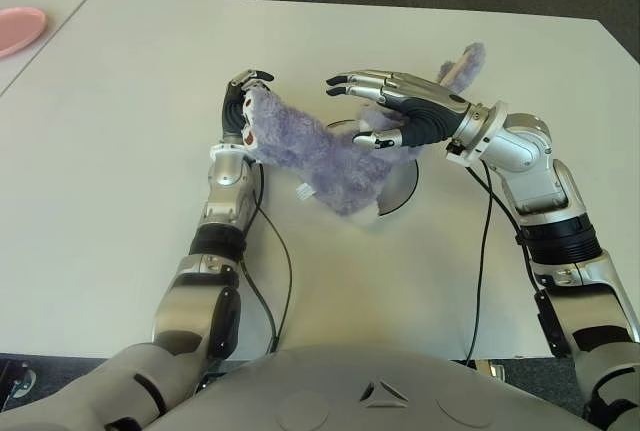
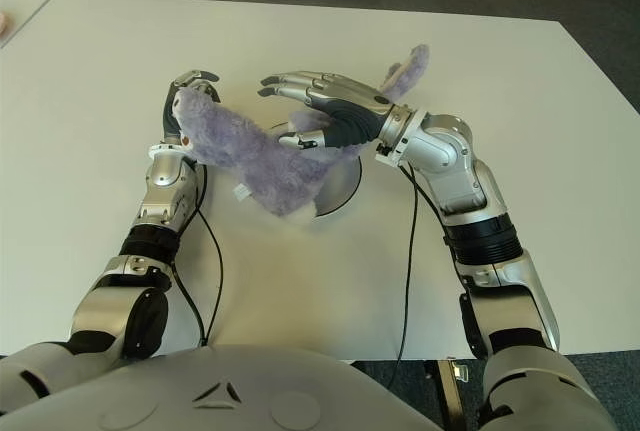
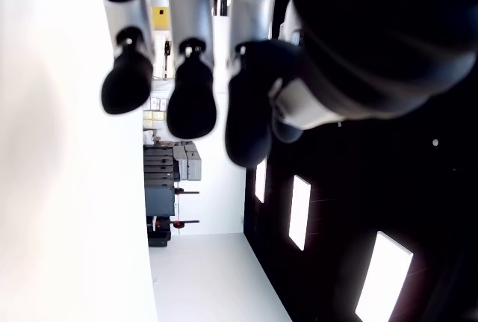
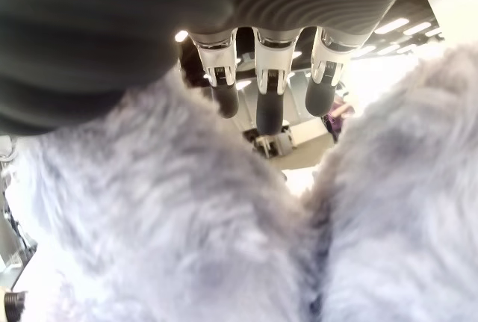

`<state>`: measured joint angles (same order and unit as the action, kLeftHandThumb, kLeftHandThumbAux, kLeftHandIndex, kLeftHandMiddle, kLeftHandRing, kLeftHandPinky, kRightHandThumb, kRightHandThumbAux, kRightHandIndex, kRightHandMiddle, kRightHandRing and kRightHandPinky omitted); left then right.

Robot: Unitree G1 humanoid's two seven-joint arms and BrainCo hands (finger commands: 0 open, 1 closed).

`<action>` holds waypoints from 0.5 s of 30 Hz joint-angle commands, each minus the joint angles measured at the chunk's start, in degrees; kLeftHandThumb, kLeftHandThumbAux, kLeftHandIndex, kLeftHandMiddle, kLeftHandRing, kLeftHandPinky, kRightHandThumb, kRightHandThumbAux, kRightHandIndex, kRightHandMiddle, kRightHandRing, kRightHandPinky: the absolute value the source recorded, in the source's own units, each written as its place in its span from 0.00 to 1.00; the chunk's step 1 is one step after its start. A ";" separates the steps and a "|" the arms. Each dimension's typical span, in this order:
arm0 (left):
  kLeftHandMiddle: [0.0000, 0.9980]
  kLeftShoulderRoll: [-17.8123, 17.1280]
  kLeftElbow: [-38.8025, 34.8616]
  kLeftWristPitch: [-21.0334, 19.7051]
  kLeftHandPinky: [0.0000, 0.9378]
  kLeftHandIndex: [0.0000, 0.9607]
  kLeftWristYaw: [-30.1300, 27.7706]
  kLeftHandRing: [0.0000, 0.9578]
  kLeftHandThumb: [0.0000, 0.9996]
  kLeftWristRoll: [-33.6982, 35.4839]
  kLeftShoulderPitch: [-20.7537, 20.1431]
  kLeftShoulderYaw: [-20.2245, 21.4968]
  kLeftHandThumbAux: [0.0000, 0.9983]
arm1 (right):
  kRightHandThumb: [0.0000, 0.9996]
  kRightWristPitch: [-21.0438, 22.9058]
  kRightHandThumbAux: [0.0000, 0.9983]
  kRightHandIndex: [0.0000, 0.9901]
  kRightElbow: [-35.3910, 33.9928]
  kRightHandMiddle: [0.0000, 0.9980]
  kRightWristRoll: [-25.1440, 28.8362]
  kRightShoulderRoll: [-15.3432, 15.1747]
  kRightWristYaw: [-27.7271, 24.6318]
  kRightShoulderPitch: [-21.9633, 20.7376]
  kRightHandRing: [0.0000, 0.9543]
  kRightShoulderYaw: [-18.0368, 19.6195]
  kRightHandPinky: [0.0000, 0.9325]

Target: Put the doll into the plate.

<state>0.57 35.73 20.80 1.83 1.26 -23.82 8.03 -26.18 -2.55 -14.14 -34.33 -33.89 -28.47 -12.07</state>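
Already underway: you have the doll (image 1: 325,156) lying across the plate (image 1: 402,191), its upper end off the rim.
Left hand (image 1: 240,111): fingers curled against the doll's end.
Right hand (image 1: 395,101): fingers stretched apart above it, gripping nothing.
Left to do: release, settle the doll inside the plate on the tabletop (image 1: 120,151).

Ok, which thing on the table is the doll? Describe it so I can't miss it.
On the white table, look mid-table between the two robot hands. The doll is a fuzzy lavender plush lying across a grey plate, with the left hand at one end and the right hand above it. Nothing else there is furry.
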 commanded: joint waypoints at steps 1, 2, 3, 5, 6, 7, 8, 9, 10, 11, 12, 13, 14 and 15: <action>0.72 2.25 3.10 -0.91 0.77 0.46 -0.52 0.77 0.72 1.72 6.27 -0.05 0.70 | 0.40 1.86 0.13 0.00 1.16 0.00 3.45 0.00 -1.68 -1.36 0.00 1.24 0.00; 0.72 2.25 3.09 -0.94 0.77 0.46 -0.52 0.77 0.72 1.68 6.29 -0.08 0.70 | 0.42 2.22 0.13 0.00 1.26 0.00 4.00 0.04 -1.81 -1.54 0.00 1.51 0.00; 0.72 2.24 3.13 -0.97 0.77 0.46 -0.53 0.77 0.72 1.66 6.28 -0.10 0.70 | 0.42 3.21 0.13 0.00 1.13 0.00 5.16 0.03 -2.12 -1.80 0.00 2.11 0.00; 0.72 2.22 3.17 -1.00 0.77 0.46 -0.53 0.77 0.72 1.64 6.28 -0.13 0.70 | 0.45 4.35 0.14 0.00 0.89 0.00 6.44 0.02 -2.57 -2.04 0.00 2.76 0.00; 0.72 2.23 3.20 -1.02 0.77 0.46 -0.56 0.77 0.72 1.68 6.27 -0.11 0.70 | 0.45 5.52 0.14 0.00 0.55 0.00 7.40 -0.03 -3.02 -2.07 0.00 3.16 0.00; 0.72 2.25 3.23 -1.01 0.77 0.46 -0.58 0.78 0.72 1.70 6.27 -0.10 0.70 | 0.47 6.83 0.14 0.00 0.20 0.00 8.33 -0.17 -3.47 -2.06 0.00 3.67 0.00; 0.72 2.26 3.26 -1.00 0.77 0.46 -0.59 0.78 0.72 1.71 6.26 -0.09 0.70 | 0.49 7.82 0.15 0.00 -0.08 0.00 9.00 -0.28 -3.81 -2.05 0.00 4.03 0.00; 0.72 2.26 3.27 -0.99 0.77 0.46 -0.59 0.78 0.72 1.71 6.27 -0.10 0.70 | 0.49 8.64 0.16 0.00 -0.18 0.00 9.81 -0.47 -4.11 -1.98 0.00 4.58 0.00; 0.72 2.26 3.27 -0.98 0.78 0.46 -0.59 0.78 0.72 1.69 6.27 -0.10 0.70 | 0.51 9.09 0.16 0.00 -0.25 0.00 10.25 -0.58 -4.30 -1.93 0.00 4.94 0.00; 0.73 2.26 3.27 -0.97 0.78 0.46 -0.55 0.78 0.72 1.66 6.28 -0.12 0.70 | 0.52 9.35 0.17 0.00 -0.27 0.00 10.40 -0.61 -4.23 -1.70 0.00 5.31 0.00; 0.73 2.25 3.27 -0.96 0.78 0.46 -0.53 0.78 0.72 1.63 6.28 -0.12 0.70 | 0.53 9.57 0.17 0.00 -0.34 0.00 10.47 -0.60 -4.19 -1.52 0.00 5.55 0.00; 0.73 2.24 3.23 -1.02 0.78 0.46 -0.42 0.78 0.72 1.55 6.30 -0.13 0.70 | 0.54 9.68 0.17 0.00 -0.25 0.00 10.67 -0.74 -4.09 -1.33 0.00 6.03 0.00; 0.73 2.23 3.20 -1.07 0.78 0.46 -0.33 0.78 0.72 1.50 6.32 -0.14 0.70 | 0.55 9.78 0.18 0.00 -0.19 0.00 10.83 -0.83 -4.05 -1.20 0.00 6.38 0.00; 0.73 2.22 3.15 -1.14 0.78 0.46 -0.18 0.78 0.72 1.42 6.33 -0.14 0.70 | 0.55 9.73 0.18 0.00 -0.05 0.00 10.95 -0.82 -3.81 -1.08 0.00 6.78 0.00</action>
<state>0.70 35.61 20.77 1.80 1.26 -23.76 7.95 -17.42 -2.75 -4.40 -34.80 -37.36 -30.20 -6.25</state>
